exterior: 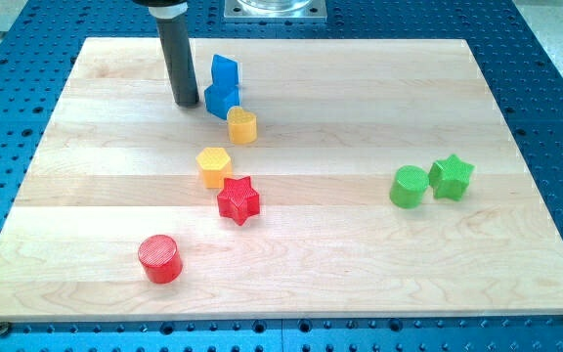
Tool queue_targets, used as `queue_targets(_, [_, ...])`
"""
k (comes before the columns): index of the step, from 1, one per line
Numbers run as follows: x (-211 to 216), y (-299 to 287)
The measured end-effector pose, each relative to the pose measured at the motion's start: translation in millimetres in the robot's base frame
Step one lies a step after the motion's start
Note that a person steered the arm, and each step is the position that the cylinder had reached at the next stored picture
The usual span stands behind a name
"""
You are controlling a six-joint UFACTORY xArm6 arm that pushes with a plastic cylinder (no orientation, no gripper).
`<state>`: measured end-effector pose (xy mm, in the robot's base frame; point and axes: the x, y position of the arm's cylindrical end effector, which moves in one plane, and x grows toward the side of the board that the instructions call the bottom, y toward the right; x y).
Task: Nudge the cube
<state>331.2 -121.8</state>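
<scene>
Cube: blue cube (pixel 221 99), upper left of frame, on the counter (pixel 360 117).
My tip: my tip (pixel 186 102) just left of it, not touching.
End effector: bare rod, nothing to open or close.
Neighbours: blue block (pixel 225 70) behind; yellow block (pixel 242 125) just below-right.
Technique: short, slow push rightward, through cube centre.

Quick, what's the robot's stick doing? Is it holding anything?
My tip: no gripper, holding nothing; it sits just left of the blue cube.
</scene>
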Motion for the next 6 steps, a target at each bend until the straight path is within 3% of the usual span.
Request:
queue_targets(2, [0,38])
queue_targets(3, [-16,14])
queue_targets(4, [-59,-21])
queue_targets(6, [-61,50])
